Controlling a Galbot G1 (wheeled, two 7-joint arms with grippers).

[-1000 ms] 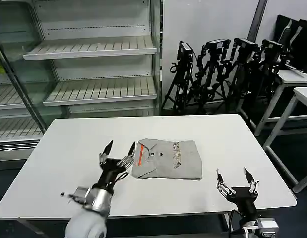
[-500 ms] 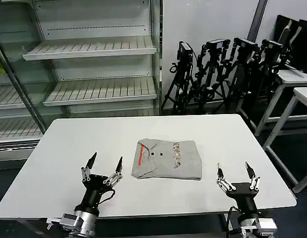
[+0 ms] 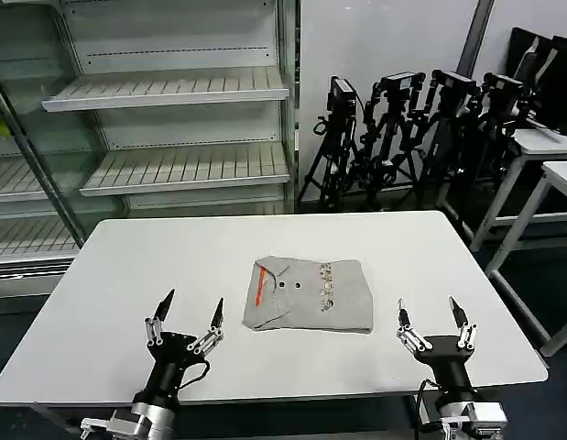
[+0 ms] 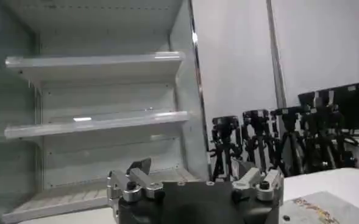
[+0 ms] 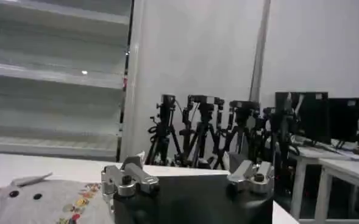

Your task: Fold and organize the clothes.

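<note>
Shelving: a pale open rack (image 3: 164, 119) with slatted shelves stands behind the table, on the robot's left.
Table: white top (image 3: 127, 266), wide and flat, with the robot's two arms at its near edge.
Tripods: a row of black camera stands (image 3: 420, 128) against the back wall, beyond the table's far right corner.
Clothes: light grey soft fabric (image 3: 308, 295) folded into a neat, roughly rectangular bundle lying flat near the middle of the table, a little toward the near edge. An orange-red stripe runs along its left end, two small dark dots sit beside that, and a band of small multicolour print crosses nearer the middle. In the right wrist view the grey cloth (image 5: 39, 204) shows the dark dots and the coloured print.
Left gripper: (image 3: 184, 322) held over the near left part of the table, fingers pointing level and forward and spread wide, holding nothing, well apart from the bundle.
Right gripper: (image 3: 430, 323) over the near right part of the table, fingers level, pointing forward and spread wide, holding nothing, near the bundle's right end but not touching it.
</note>
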